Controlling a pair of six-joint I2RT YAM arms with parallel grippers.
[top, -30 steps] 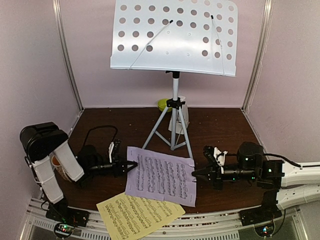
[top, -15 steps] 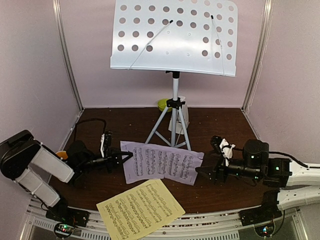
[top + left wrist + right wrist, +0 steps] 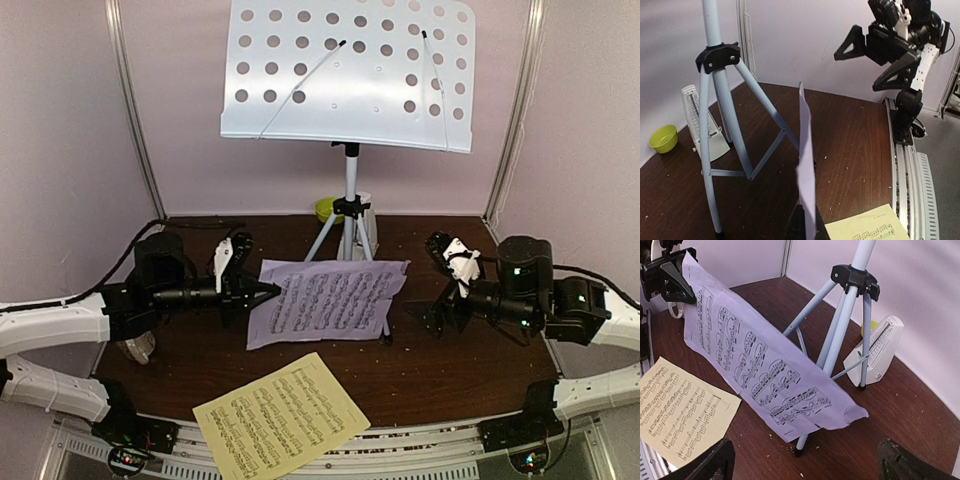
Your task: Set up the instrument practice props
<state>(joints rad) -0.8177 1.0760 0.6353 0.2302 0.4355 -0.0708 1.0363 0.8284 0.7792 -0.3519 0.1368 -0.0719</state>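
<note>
The pale perforated music stand [image 3: 350, 75] rises on its silver tripod [image 3: 349, 225] at the back centre. My left gripper [image 3: 268, 292] is shut on the left edge of the lavender page [image 3: 325, 300], which hangs in the air in front of the tripod legs. The left wrist view shows that page [image 3: 806, 165] edge-on, rising from between the fingers. My right gripper [image 3: 436, 282] stands wide open just right of the page's free corner [image 3: 852, 415], touching nothing. The yellow page [image 3: 280, 415] lies flat near the front edge. The white metronome [image 3: 875, 357] stands behind the tripod.
A small green bowl [image 3: 662, 138] sits at the back by the wall, next to the metronome [image 3: 700, 125]. A white mug [image 3: 138, 347] is mostly hidden under my left arm. Pink walls close in the sides and back. A metal rail [image 3: 905, 165] runs along the table's front edge.
The left gripper shut on the lavender page, lifted it off the table and carried it toward the tripod. The right gripper let go of its right edge, opened and drew back.
</note>
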